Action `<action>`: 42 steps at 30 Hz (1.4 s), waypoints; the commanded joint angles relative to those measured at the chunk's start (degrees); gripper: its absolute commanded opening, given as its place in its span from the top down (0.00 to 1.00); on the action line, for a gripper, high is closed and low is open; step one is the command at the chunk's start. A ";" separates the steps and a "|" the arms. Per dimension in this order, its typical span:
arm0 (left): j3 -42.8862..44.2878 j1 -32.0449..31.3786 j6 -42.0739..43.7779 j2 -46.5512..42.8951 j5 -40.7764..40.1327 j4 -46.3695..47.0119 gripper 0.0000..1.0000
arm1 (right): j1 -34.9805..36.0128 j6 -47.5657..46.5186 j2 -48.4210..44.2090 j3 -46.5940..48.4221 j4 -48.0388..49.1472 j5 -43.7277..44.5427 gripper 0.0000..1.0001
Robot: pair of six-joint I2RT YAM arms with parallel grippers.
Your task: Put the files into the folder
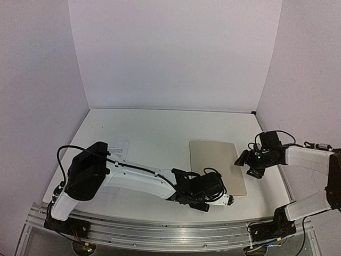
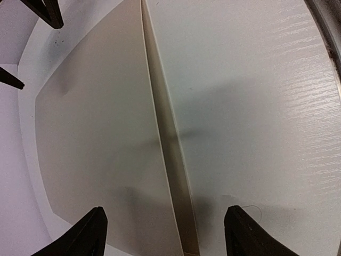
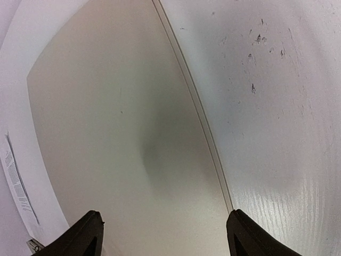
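Note:
The beige folder (image 1: 217,166) lies shut and flat on the white table, right of centre. My left gripper (image 1: 228,200) is at its near edge, open, with the folder's (image 2: 96,138) slightly lifted cover edge running between the fingers (image 2: 88,234). My right gripper (image 1: 244,161) is at the folder's right side, open. It hovers over the folder's cover (image 3: 122,133) and holds nothing. The files (image 1: 119,149) show as printed white paper lying left of the folder, partly hidden behind my left arm. In the right wrist view a strip of the files (image 3: 15,184) shows beyond the folder.
A metal rail (image 1: 160,226) runs along the table's near edge by both arm bases. White walls close in the back and sides. My left arm (image 1: 138,178) stretches across the near table. The table surface (image 3: 266,64) right of the folder bears small dark marks.

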 commanded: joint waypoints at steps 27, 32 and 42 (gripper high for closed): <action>-12.23 0.01 23.11 0.96 -7.93 30.06 0.53 | 0.21 2.70 -5.28 -4.25 1.13 -6.16 0.18; -14.20 0.02 24.38 -0.64 -8.08 32.72 0.55 | 0.17 3.16 -6.82 -4.68 1.02 -7.39 0.18; -13.23 1.04 22.37 -1.50 -7.18 33.22 0.59 | 0.16 3.44 -7.51 -5.06 0.88 -7.79 0.18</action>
